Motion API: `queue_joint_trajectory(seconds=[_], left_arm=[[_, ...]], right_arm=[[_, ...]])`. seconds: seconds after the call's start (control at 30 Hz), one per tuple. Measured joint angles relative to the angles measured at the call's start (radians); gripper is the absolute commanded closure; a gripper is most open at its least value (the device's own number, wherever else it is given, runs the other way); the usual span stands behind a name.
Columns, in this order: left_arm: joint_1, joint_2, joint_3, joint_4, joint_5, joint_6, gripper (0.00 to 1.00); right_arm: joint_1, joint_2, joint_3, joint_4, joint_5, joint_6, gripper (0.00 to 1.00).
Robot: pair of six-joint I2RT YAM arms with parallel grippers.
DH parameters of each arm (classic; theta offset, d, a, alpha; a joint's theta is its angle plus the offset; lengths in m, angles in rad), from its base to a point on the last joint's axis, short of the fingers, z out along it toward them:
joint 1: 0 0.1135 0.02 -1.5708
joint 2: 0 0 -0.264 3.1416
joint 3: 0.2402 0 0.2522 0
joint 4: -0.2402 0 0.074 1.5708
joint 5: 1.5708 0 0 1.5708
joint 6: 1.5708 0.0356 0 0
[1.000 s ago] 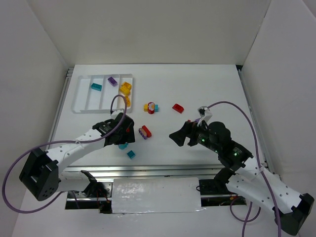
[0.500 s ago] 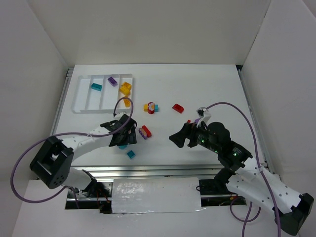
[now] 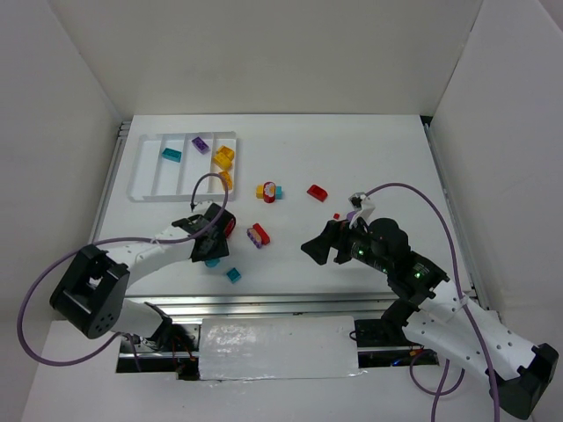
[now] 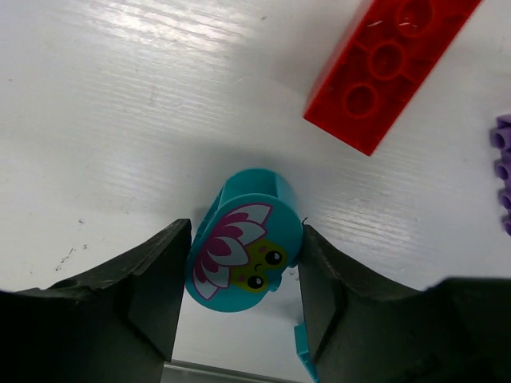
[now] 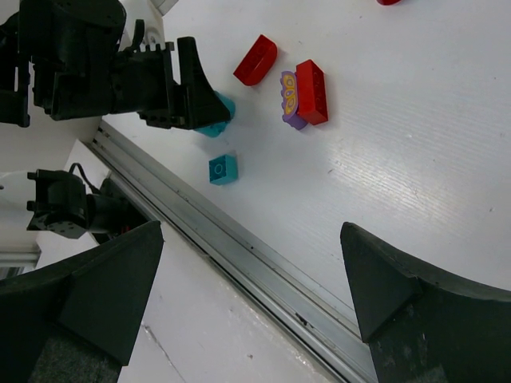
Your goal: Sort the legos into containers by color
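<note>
A teal round brick point(image 4: 243, 251), printed with a pink flower and a small face, is seen near the front edge of the worktop point(image 3: 378, 158), left of centre. It seems to rest there and not to be lifted yet. It is clasped by the left fingers point(image 4: 152, 287), whose inner faces are pressed against its two sides, so a grip is judged to be made.

Just beyond it a red brick point(image 4: 383, 72) is found, apart from it, and a small teal square brick point(image 3: 234, 274) lies just beside it toward the front edge. Farther out, a red and purple piece point(image 3: 258, 235) is seen near the middle of the worktop.

The step in hand is judged to be the pick-up of the teal round brick. For the next move a straight lift is called for, so that the red brick is not knocked. The brick should then be carried to the white tray point(image 3: 145, 171) at the far left corner. One teal brick point(image 3: 171, 155) is already held in the second compartment from the left, so that slot is judged to be the target. Release should be made only once the load is over that slot.

The right fingers point(image 5: 104, 279) are spread wide, with nothing held between them, and are kept well apart from the work on the left.
</note>
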Motion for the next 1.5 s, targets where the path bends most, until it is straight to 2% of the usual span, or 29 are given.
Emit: queue_joint_trajectory(seconds=[0.17,0.33,0.47,0.57,0.7,0.8,1.0,1.1,1.2,1.3,1.33,1.4,1.47,1.5], left_arm=[[0.027,-0.023,-0.005,-0.018,-0.005,-0.011,1.00],[0.043,-0.127,0.026,-0.106,-0.057,-0.058,1.00],[0.133,-0.158,0.134,-0.126,-0.079,-0.076,1.00],[0.226,-0.119,0.232,-0.118,-0.093,-0.076,1.00],[0.382,0.037,0.402,-0.096,-0.102,-0.074,1.00],[0.484,0.230,0.601,-0.099,-0.090,-0.053,1.00],[0.588,0.625,1.046,-0.124,-0.045,-0.016,1.00],[0.615,0.754,1.151,-0.133,-0.013,0.001,0.96],[0.636,0.820,1.163,-0.139,0.014,0.003,0.83],[0.642,0.850,1.163,-0.148,0.026,0.005,0.55],[0.642,0.852,1.163,-0.151,0.030,0.006,0.38],[0.642,0.852,1.165,-0.151,0.034,0.007,0.24],[0.642,0.850,1.165,-0.142,0.036,0.011,0.01],[0.642,0.848,1.163,-0.141,0.038,0.014,0.01]], right_arm=[[0.000,-0.001,0.000,0.000,0.001,-0.005,0.00],[0.000,-0.001,0.000,-0.003,0.001,-0.009,0.01],[0.000,0.000,0.000,-0.002,0.000,-0.009,0.01],[0.000,0.003,0.000,-0.002,-0.001,-0.009,0.00],[0.000,0.008,-0.001,-0.002,-0.006,-0.013,0.00],[0.000,0.008,-0.001,-0.003,-0.007,-0.019,0.00],[0.000,-0.002,-0.001,-0.027,-0.016,-0.038,0.00],[0.000,-0.006,-0.001,-0.034,-0.020,-0.045,0.00],[0.000,-0.004,0.004,-0.048,-0.023,-0.058,0.00],[0.000,-0.003,0.014,-0.064,-0.025,-0.065,0.00],[0.000,-0.003,0.018,-0.068,-0.025,-0.067,0.00],[0.000,-0.003,0.023,-0.072,-0.025,-0.069,0.00],[0.000,0.000,0.026,-0.072,-0.025,-0.070,0.00],[0.000,0.002,0.027,-0.072,-0.026,-0.070,0.00]])
